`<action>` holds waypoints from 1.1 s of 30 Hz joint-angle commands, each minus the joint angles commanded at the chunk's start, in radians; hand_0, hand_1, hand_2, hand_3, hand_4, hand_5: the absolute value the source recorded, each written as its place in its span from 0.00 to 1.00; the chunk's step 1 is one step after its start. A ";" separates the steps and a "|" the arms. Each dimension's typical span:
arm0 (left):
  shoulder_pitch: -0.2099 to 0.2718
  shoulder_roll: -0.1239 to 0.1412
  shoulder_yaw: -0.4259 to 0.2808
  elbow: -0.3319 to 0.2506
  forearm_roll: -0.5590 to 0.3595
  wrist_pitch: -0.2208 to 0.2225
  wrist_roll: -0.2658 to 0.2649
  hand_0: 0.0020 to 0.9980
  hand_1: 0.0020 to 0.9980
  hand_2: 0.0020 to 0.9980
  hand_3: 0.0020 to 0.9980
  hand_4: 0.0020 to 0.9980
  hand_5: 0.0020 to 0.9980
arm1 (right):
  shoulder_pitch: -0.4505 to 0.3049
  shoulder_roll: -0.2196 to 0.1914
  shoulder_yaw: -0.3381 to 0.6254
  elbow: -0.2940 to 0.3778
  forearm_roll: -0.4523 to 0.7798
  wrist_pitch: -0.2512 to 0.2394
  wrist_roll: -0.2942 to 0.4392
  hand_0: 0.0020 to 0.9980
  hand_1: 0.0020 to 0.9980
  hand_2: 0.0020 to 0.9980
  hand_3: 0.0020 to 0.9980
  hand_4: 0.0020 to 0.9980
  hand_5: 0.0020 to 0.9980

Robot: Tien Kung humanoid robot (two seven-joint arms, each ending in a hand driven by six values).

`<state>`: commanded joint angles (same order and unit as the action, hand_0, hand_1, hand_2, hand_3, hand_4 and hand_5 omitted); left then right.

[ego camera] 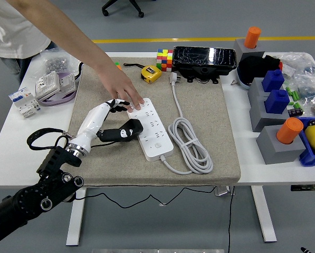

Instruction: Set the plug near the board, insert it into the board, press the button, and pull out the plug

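A white power strip (153,128) lies on the beige mat (199,105), its button (158,147) near the front end. Its grey cord (189,142) is coiled to the right and ends in a white plug (174,78) lying free at the mat's far side. My left hand (119,117) sits just left of the strip, with its fingers (115,104) spread and raised. Its black thumb (123,132) reaches to the strip's left edge, and the hand holds nothing. A person's hand (123,90) presses its fingertips on the strip's far end.
A yellow tape measure (151,74), a colour cube (164,59) and a black device (204,59) stand at the mat's far edge. Grey blocks with blue and orange pegs (277,118) fill the right side. Breakers (25,100) lie at the left.
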<state>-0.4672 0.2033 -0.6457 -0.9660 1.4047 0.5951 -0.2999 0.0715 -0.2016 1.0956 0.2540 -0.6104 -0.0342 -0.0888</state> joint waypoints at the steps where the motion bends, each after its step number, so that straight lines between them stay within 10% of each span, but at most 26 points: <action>1: 0.008 0.006 0.000 -0.023 0.002 0.009 -0.001 0.59 0.66 0.66 0.72 0.96 0.43 | 0.000 0.000 0.000 0.000 0.000 0.000 0.000 0.52 0.64 0.65 0.55 0.89 0.41; 14: 0.126 0.096 0.014 -0.198 0.091 0.023 0.077 0.73 0.76 0.74 0.67 0.90 0.46 | -0.002 0.001 0.006 0.001 -0.007 0.001 0.000 0.53 0.63 0.65 0.55 0.89 0.41; 33: 0.082 0.045 0.082 -0.137 0.097 -0.013 0.123 0.76 0.79 0.76 0.68 0.86 0.48 | -0.001 -0.001 0.012 0.012 -0.015 0.000 0.001 0.53 0.64 0.65 0.55 0.89 0.41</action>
<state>-0.3848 0.2481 -0.5638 -1.1030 1.5019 0.5821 -0.1768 0.0709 -0.2022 1.1080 0.2657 -0.6256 -0.0347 -0.0883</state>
